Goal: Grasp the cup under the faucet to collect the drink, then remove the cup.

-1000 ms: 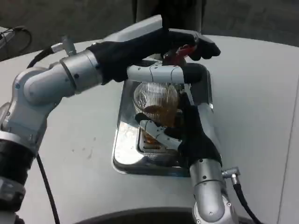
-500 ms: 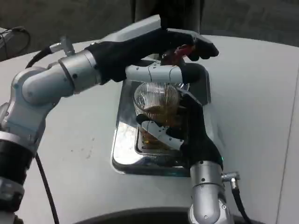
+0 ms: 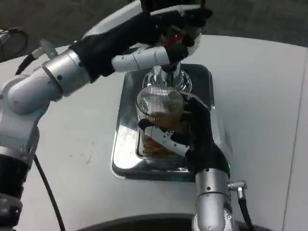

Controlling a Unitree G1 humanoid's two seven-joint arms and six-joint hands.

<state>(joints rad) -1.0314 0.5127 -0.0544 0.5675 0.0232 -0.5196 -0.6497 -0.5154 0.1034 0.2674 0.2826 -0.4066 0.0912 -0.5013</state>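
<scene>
A clear ribbed cup (image 3: 159, 109) with brown drink in it stands on the steel drip tray (image 3: 126, 120) under the faucet (image 3: 169, 74). My right hand (image 3: 192, 137) grips the cup from its right side, fingers wrapped round its lower part. My left hand (image 3: 159, 33) reaches over the top of the dispenser and is rising by the red tap handle (image 3: 176, 36); whether it grips the handle I cannot tell. The faucet's spout is partly hidden by the left hand.
The tray lies in the middle of a white table (image 3: 260, 106), with bare surface on both sides. A black cable (image 3: 45, 187) hangs by my left arm at the lower left. The table's dark front edge (image 3: 144, 222) curves along the bottom.
The left hand and forearm have risen towards the top of the picture, uncovering the faucet and the tray's back edge. The right hand has just closed on the cup.
</scene>
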